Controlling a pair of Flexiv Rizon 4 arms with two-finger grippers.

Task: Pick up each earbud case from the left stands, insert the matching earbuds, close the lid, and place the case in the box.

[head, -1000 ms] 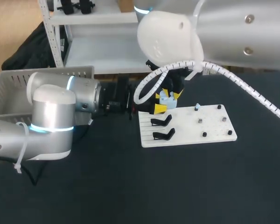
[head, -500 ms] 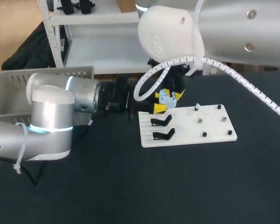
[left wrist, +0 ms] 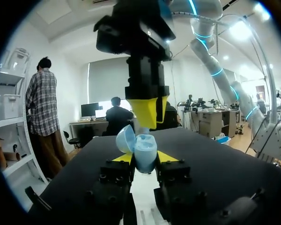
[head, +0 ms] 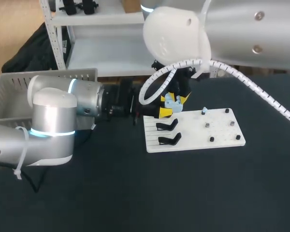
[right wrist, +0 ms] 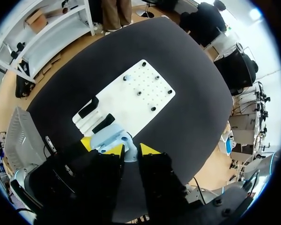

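Item: light-blue earbud case, lid swung open, held off the surface over the far left corner of the white stand board. Holder: left gripper, pinching the case body from both sides. Directly above the open case, pointing down into it: right gripper; whether it carries an earbud or how it is set cannot be told. Step, as judged: inserting the earbuds. The next move seems to call for a straight descent into the case's well, then closing the lid. On the board's left part: two black stands, both without cases. On its right part: small pegs, one with a pale piece, perhaps an earbud. At the table's far left corner: grey box, well apart from the case.
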